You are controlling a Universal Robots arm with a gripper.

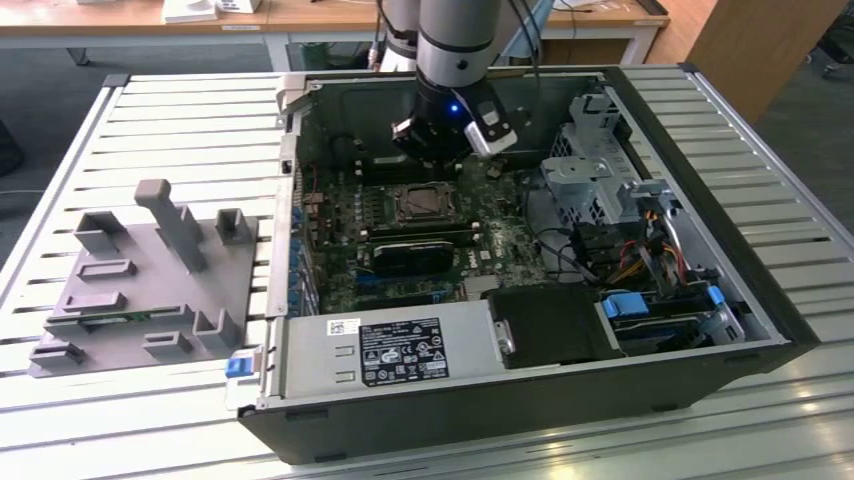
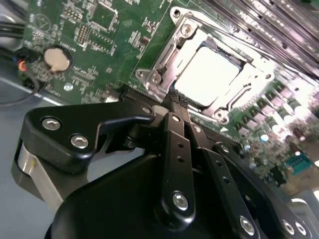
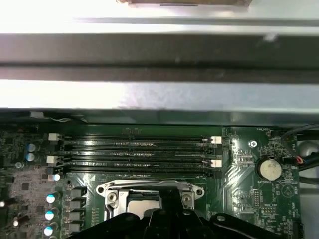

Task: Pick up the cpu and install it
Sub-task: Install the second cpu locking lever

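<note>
tray: large grey plastic tray with upright posts [image 1: 147, 275], on the slatted table, well off to the exterior view's left of the gripper; no chip seen on it
case: open black desktop computer case [image 1: 747, 300] lying on its side, arm reaching into it
gripper: black two-finger gripper [image 2: 178, 101], fingers clenched together, tips touching, nothing between them; hangs just beside the socket edge, over the green board
cpu: small flat square chip with silvery-grey metal top [image 2: 212, 74], already seated in the socket, just ahead of the fingertips in the second wrist view; glare washes out its face
socket: black square socket with metal frame [image 2: 164, 59], frame lies around the chip; cannot tell if it is latched; in the exterior view it sits just below the gripper [image 1: 424, 203]
memory slots: long black slots [image 3: 139, 152] just beyond the socket from the gripper
coin cell: round silver battery [image 3: 269, 169] off to one side of the gripper
handling (judgement): chip looks light, stiff, smooth-topped so likely slippery; underside contacts probably fragile; best taken by two opposite edges, kept level, no pressing on the centre
task state (judgement): chip placed, gripper free of it
</note>
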